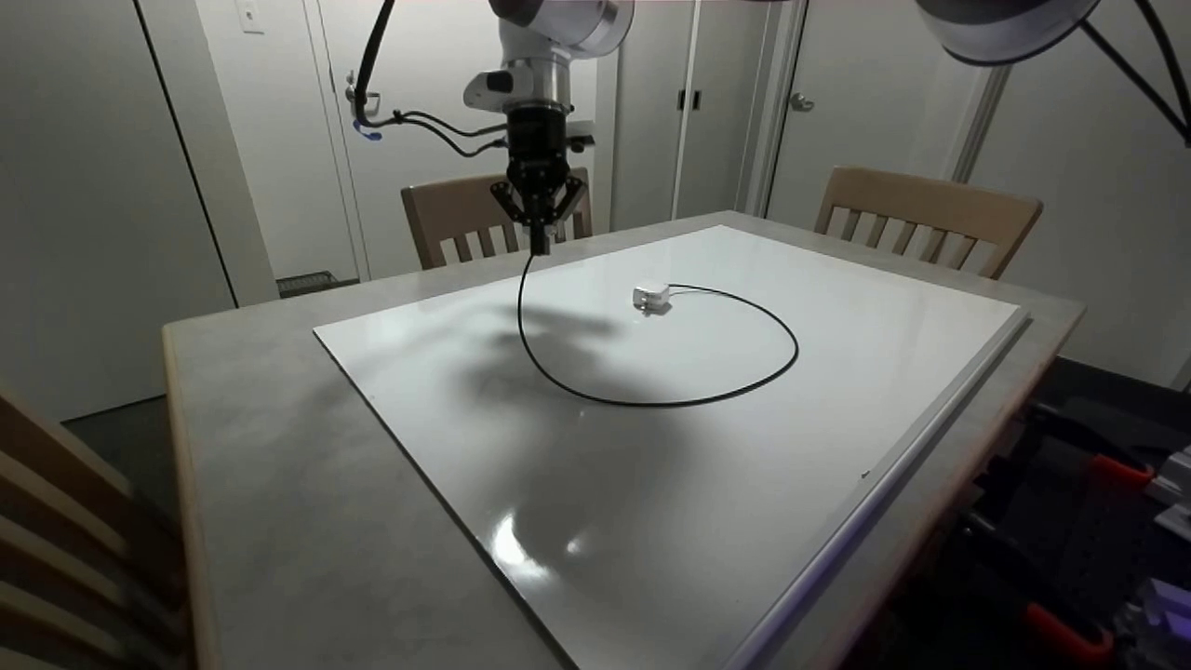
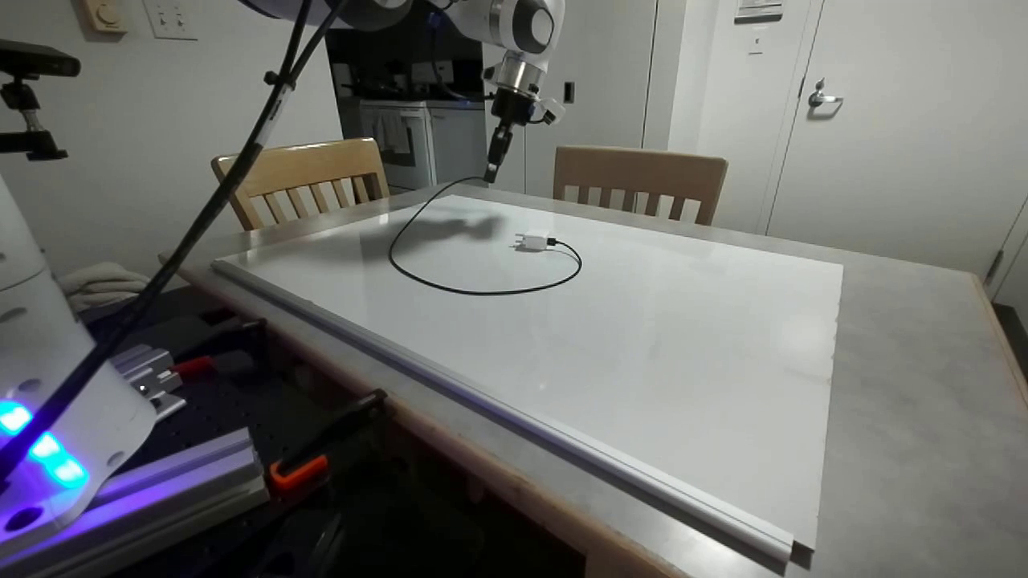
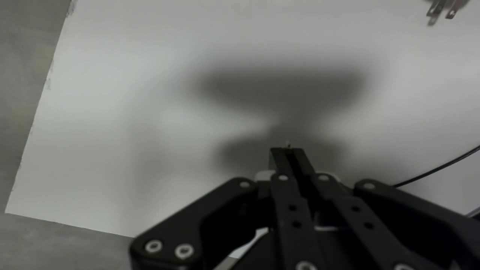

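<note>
Thin black charging cable point(image 1: 642, 405) runs in a wide loop across the middle of an exterior view, from a blocky white plastic wall charger point(image 1: 651, 297) on the flat, glossy white board point(image 1: 800, 447) up to the black two-fingered gripper point(image 1: 540, 247) at upper left of centre, whose fingertips are pinched together on the cable's raised end. Slow, smooth travel with a firm pinch seems best, leaving slack so the charger isn't tugged.
</note>
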You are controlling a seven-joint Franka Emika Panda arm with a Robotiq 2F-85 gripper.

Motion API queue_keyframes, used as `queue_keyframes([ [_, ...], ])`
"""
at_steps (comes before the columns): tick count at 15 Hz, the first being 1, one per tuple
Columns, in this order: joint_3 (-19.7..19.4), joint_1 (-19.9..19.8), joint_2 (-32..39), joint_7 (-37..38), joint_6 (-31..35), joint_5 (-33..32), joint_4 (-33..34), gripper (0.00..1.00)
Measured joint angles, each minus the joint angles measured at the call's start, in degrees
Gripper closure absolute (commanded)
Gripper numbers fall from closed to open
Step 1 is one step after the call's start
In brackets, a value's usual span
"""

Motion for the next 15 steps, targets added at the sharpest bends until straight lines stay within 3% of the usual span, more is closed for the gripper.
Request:
queue_keyframes([
  [7, 1.0, 0.8, 0.0, -2.4, -0.3, 0.1, 0.0, 0.98],
  [15, 1.2, 3.8, 0.1, -11.1, -2.4, -0.1, 0.0, 0.98],
])
